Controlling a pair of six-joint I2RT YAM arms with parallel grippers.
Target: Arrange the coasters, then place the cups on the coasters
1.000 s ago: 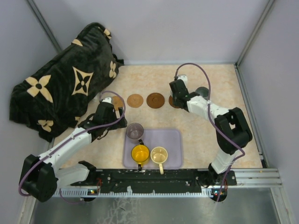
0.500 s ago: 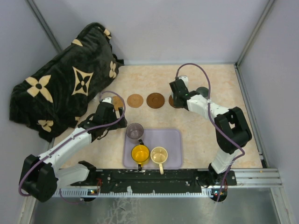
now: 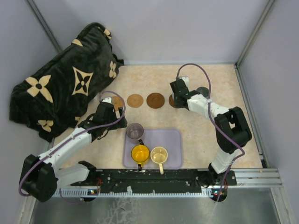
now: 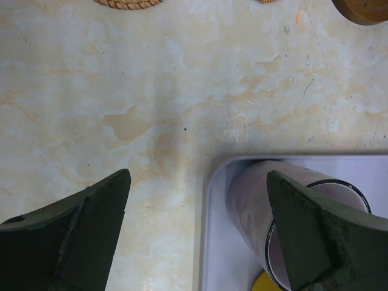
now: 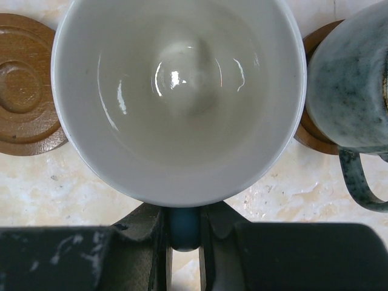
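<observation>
My right gripper (image 5: 183, 237) is shut on the blue handle of the white cup (image 5: 179, 91), held upright between a dark brown coaster (image 5: 24, 103) and the dark grey-green cup (image 5: 351, 85). That cup stands on another dark coaster (image 5: 312, 130). What lies under the white cup is hidden. My left gripper (image 4: 199, 179) is open and holds nothing, straddling the tray's corner beside the smoky purple cup (image 4: 254, 206). From above, a tan coaster (image 3: 135, 100) and a dark coaster (image 3: 155, 100) lie in a row. The yellow cup (image 3: 140, 152) and cream cup (image 3: 159, 154) stand on the tray.
The lavender tray (image 3: 173, 140) sits at the near middle of the table. A dark blanket with cream flower shapes (image 3: 65, 84) is heaped at the back left. Grey walls close in the table (image 3: 219, 126) on three sides.
The right gripper with the white cup has edged a little to the right. The left arm has not moved.
</observation>
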